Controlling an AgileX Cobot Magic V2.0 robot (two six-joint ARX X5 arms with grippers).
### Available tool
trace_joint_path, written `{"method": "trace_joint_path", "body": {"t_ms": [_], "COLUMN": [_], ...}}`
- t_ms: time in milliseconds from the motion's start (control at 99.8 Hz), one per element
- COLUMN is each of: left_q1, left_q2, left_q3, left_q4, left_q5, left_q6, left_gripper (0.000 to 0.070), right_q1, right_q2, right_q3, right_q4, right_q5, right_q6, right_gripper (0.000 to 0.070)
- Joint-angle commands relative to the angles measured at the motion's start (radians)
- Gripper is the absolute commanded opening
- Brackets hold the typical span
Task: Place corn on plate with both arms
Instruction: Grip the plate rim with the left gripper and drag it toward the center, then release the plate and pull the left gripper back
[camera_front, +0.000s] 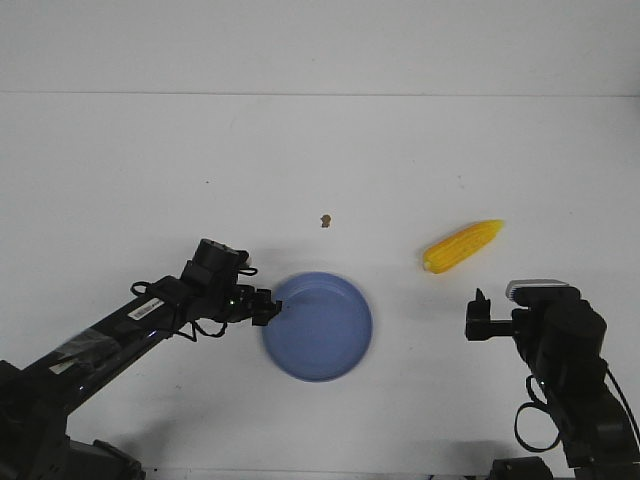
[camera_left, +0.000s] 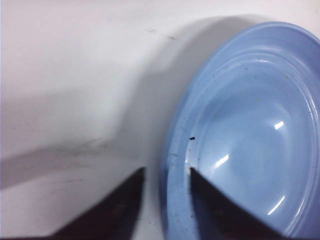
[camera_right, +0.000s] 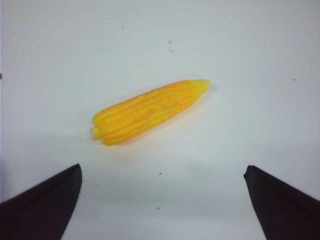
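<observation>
The yellow corn (camera_front: 463, 246) lies on the white table to the right of the periwinkle-blue plate (camera_front: 330, 335), its pointed end away from the plate. My right gripper (camera_front: 481, 310) is open wide and empty, just nearer than the corn. In the right wrist view the corn (camera_right: 150, 111) lies beyond the gripper (camera_right: 162, 170), untouched. My left gripper (camera_front: 271, 308) is at the plate's left rim. In the left wrist view its jaws (camera_left: 167, 172) stand narrow astride the plate's rim (camera_left: 175, 165), one finger inside and one outside.
A tiny brown speck (camera_front: 325, 220) lies on the table beyond the plate. The table's far edge meets a white wall at the back.
</observation>
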Motion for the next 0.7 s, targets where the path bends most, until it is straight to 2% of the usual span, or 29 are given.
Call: {"method": "trace_joint_path", "body": {"t_ms": [0, 80, 150, 381, 511, 691], "left_q1": [-0.005, -0.005, -0.005, 0.022, 0.068, 0.161], "left_q2": [0.007, 0.006, 0.002, -0.108, -0.215, -0.330], "left_q3": [0.008, 0.008, 0.008, 0.020, 0.023, 0.023], "left_q4": [0.001, 0.005, 0.016, 0.079, 0.071, -0.034], "left_q5": [-0.002, -0.002, 0.003, 0.006, -0.084, -0.278], "left_q6": [-0.007, -0.006, -0.006, 0.047, 0.122, 0.254], "left_gripper": [0.0459, 0.0580, 0.0631, 0.0644, 0.0644, 0.0644], "right_q1": [0.001, 0.001, 0.001, 0.001, 0.001, 0.000], "right_q2": [0.004, 0.004, 0.004, 0.004, 0.004, 0.006], "right_q3": [0.013, 0.013, 0.013, 0.013, 0.013, 0.013], "right_q4": [0.010, 0.010, 0.010, 0.011, 0.011, 0.017], "right_q5": [-0.001, -0.001, -0.001, -0.001, -0.001, 0.000], "right_q6": [0.005, 0.005, 0.005, 0.006, 0.031, 0.104], "right_gripper": [0.0700, 0.0700, 0.0700, 0.0700, 0.0700, 0.0700]}}
